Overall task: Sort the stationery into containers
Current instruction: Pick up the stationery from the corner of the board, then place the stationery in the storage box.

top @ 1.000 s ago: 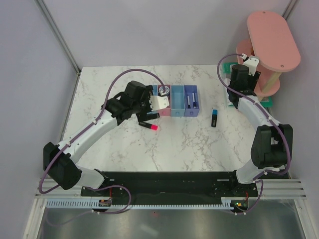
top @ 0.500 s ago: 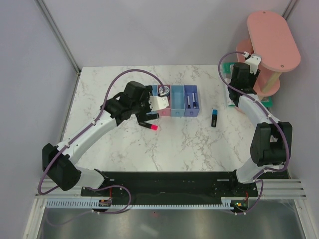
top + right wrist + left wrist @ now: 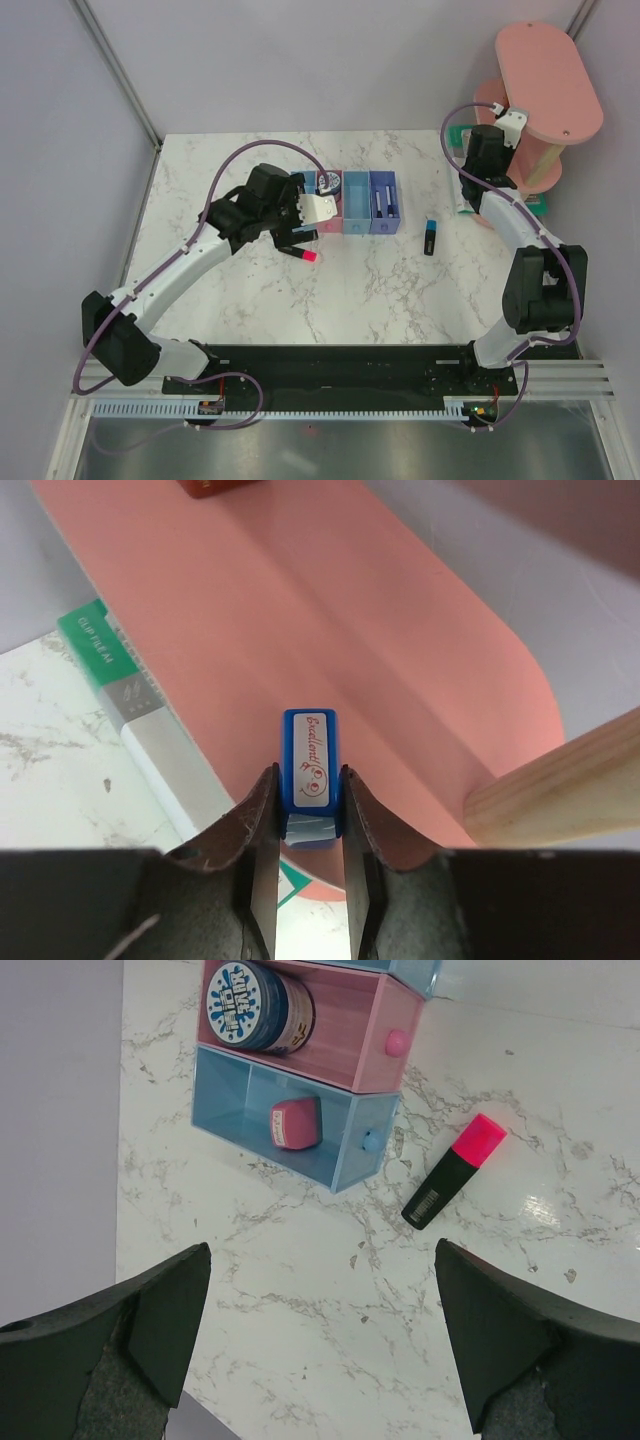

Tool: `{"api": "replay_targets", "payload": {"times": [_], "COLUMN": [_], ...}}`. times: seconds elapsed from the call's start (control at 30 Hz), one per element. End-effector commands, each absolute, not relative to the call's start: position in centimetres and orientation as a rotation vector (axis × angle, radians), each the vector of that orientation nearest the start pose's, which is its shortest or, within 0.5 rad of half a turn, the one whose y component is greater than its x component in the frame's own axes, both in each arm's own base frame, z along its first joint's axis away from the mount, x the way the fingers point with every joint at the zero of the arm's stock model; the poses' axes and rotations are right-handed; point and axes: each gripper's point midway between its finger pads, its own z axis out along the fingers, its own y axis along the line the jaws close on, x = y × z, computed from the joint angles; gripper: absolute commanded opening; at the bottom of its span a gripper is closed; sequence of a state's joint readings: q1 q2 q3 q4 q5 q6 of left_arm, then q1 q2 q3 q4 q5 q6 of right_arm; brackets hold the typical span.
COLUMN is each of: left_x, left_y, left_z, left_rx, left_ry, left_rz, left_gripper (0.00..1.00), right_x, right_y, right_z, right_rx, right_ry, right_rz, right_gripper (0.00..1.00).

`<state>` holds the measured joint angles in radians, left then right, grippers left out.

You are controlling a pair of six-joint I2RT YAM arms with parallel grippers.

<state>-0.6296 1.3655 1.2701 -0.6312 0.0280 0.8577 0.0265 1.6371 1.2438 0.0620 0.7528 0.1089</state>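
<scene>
The four joined trays (image 3: 356, 215) stand mid-table. In the left wrist view the pink tray (image 3: 350, 1045) holds the round blue pot (image 3: 258, 1008), and the blue tray (image 3: 235, 1110) beside it holds a pink eraser (image 3: 297, 1123). The violet-blue tray (image 3: 393, 190) holds thin pens. A pink-ended highlighter (image 3: 455, 1170) lies on the table in front of the trays, also seen from above (image 3: 300, 253). My left gripper (image 3: 320, 1260) is open and empty above bare table, near these trays (image 3: 297, 222). A blue-ended highlighter (image 3: 430, 237) lies right of the trays. My right gripper (image 3: 307, 775) is shut on a blue stamp (image 3: 309, 750) over the shelf's lower tier.
The pink two-tier shelf (image 3: 548, 75) stands at the back right on wooden posts (image 3: 560, 780). The green and white clip file lies beside it, under my right wrist (image 3: 485, 150). Grey walls close the left, back and right sides.
My right wrist has shifted slightly right and back, toward the pink shelf. The left arm and the highlighters have hardly moved.
</scene>
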Motion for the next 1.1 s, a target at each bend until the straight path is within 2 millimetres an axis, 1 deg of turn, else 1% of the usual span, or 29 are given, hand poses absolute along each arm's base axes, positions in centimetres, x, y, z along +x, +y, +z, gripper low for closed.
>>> {"api": "replay_targets", "payload": {"times": [0.0,0.07,0.1,0.2,0.27,0.3,0.33,0.37,0.4,0.43,0.47,0.5,0.53,0.57,0.6,0.63,0.67,0.7,0.73,0.77,0.8,0.83,0.87,0.9,0.93,0.97,1.0,1.03,1.07], "left_x": [32.3,32.6,32.7,33.1,33.3,33.9,33.9,34.3,34.9,35.0,35.4,36.0,36.0,36.1,36.5,36.4,36.2,36.2,35.9,35.2,34.8,34.4,34.0,33.5,33.1,32.5,31.8,31.3,30.6], "left_y": [-20.1,-19.5,-19.4,-18.8,-18.6,-18.1,-17.9,-17.4,-16.8,-16.5,-16.1,-15.0,-14.7,-14.2,-13.1,-12.8,-12.4,-11.6,-11.4,-11.0,-10.7,-10.6,-10.5,-10.3,-10.3,-10.3,-10.4,-10.7,-10.7], "left_z": [23.0,22.9,22.5,22.1,22.2,22.4,22.3,22.5,23.1,22.9,23.4,23.4,23.6,23.7,23.7,23.9,23.9,23.9,23.8,23.4,23.0,22.8,22.2,22.2,21.9,21.1,20.9,20.5,19.4], "left_rx": [1.53,1.498,1.498,1.452,1.42,1.374,1.363,1.334,1.28,1.268,1.23,1.188,1.172,1.146,1.107,1.091,1.065,1.037,1.026,1.028,1.035,1.048,1.07,1.079,1.088,1.112,1.133,1.158,1.201], "left_ry": [1.686,1.724,1.74,1.793,1.819,1.853,1.876,1.897,1.918,1.938,1.95,1.977,1.983,1.997,2.02,2.024,2.039,2.051,2.059,2.067,2.073,2.073,2.083,2.082,2.084,2.094,2.093,2.084,2.088], "left_rz": [0.093,0.122,0.132,0.135,0.113,0.104,0.077,0.078,0.054,0.033,0.022,0.026,0.006,-0.005,0.0,-0.025,-0.041,-0.054,-0.064,-0.071,-0.069,-0.066,-0.064,-0.061,-0.067,-0.08,-0.098,-0.13,-0.137], "left_gripper": [1.0,1.0,1.0,1.0,1.0,1.0,1.0,1.0,1.0,1.0,1.0,1.0,1.0,1.0,1.0,1.0,1.0,1.0,1.0,1.0,1.0,1.0,1.0,1.0,1.0,1.0,1.0,1.0,1.0], "right_x": [47.5,47.5,47.4,47.6,48.0,48.2,48.4,48.8,49.1,49.2,49.6,49.7,49.9,50.1,50.2,50.2,50.5,50.9,50.5,50.6,51.0,50.7,51.0,51.1,51.3,51.7,51.8,52.0,52.2], "right_y": [-9.2,-8.4,-8.1,-6.4,-4.6,-4.0,-3.1,-1.3,-0.6,0.5,2.0,2.8,4.8,6.4,7.4,9.8,11.3,12.6,15.0,16.7,18.0,20.0,21.0,22.0,23.7,24.5,25.3,26.7,27.5], "right_z": [26.1,25.9,26.3,26.4,26.3,26.0,26.0,25.7,25.0,24.8,24.1,24.0,24.1,23.1,22.8,23.0,21.7,22.2,21.8,20.4,21.0,20.5,19.0,18.7,19.5,17.9,17.8,18.4,17.2], "right_rx": [0.532,0.489,0.466,0.378,0.293,0.261,0.218,0.143,0.111,0.072,0.013,-0.019,-0.062,-0.161,-0.197,-0.26,-0.341,-0.379,-0.452,-0.532,-0.572,-0.625,-0.66,-0.697,-0.726,-0.749,-0.768,-0.793,-0.811], "right_ry": [1.752,1.789,1.796,1.833,1.866,1.882,1.902,1.926,1.955,1.968,1.989,1.997,1.995,2.013,2.021,2.015,2.032,2.02,2.021,2.032,2.011,2.008,2.026,2.02,1.994,2.013,2.005,1.978,1.988], "right_rz": [-0.496,-0.452,-0.436,-0.356,-0.273,-0.247,-0.226,-0.143,-0.123,-0.102,-0.046,-0.033,0.0,0.029,0.039,0.066,0.076,0.08,0.101,0.126,0.143,0.16,0.169,0.178,0.201,0.208,0.221,0.238,0.245], "right_gripper": [0.0,0.0,0.0,0.0,0.0,0.0,0.0,0.0,0.0,0.0,0.0,0.0,0.0,0.0,0.0,0.0,0.0,0.0,0.0,0.0,0.0,0.0,0.0,0.0,0.0,0.0,0.0,0.0,0.0]}}
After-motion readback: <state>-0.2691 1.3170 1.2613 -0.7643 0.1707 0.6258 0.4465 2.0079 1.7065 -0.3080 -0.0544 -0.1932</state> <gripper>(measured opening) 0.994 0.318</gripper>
